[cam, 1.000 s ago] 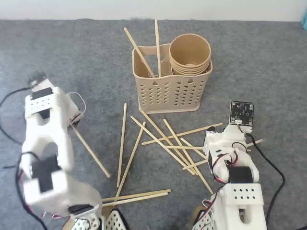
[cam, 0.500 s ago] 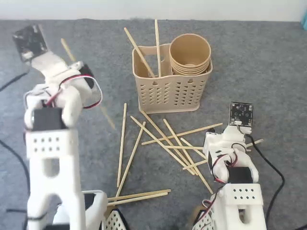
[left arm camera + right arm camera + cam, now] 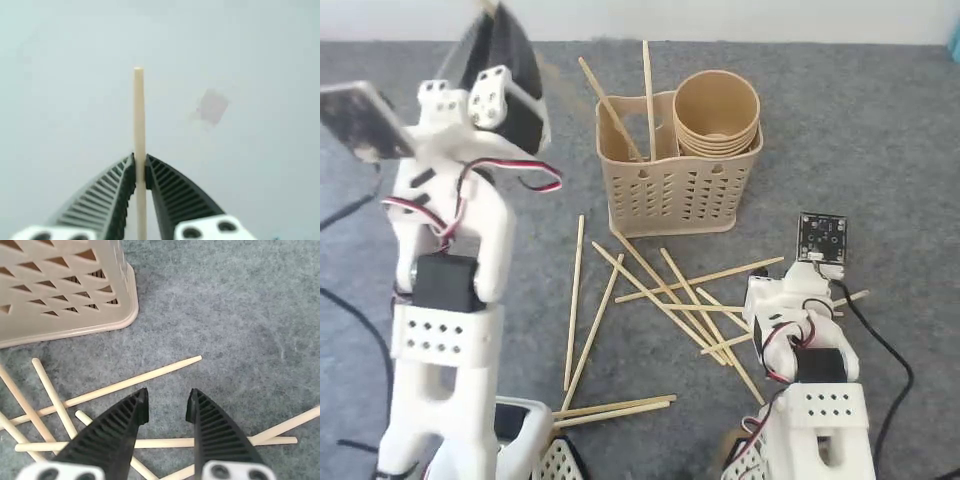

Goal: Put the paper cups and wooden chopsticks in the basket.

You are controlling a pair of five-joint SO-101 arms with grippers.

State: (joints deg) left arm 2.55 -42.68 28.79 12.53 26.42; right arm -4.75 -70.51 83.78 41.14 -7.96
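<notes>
Left pincer (image 3: 140, 159) high at upper left of the frame, clamped tight on one wooden chopstick (image 3: 138, 115), presumably for carrying over to the basket (image 3: 670, 195) at top centre. Right pincer (image 3: 167, 400) parted and empty at lower right. Stacked paper cups (image 3: 716, 110) already inside the basket; loose chopsticks (image 3: 660, 290) scattered across the grey worktop (image 3: 880, 130).

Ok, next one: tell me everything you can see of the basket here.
The basket is a beige, plastic-looking tub with rounded corners, a rolled rim and walls pierced by rows of small slots. It stands upright on the grey carpet, beyond the loose chopsticks. A nested stack of brown paper cups sits in one end; two chopsticks lean out of the other. Whether the nearest loose stick touches its base cannot be told.
</notes>
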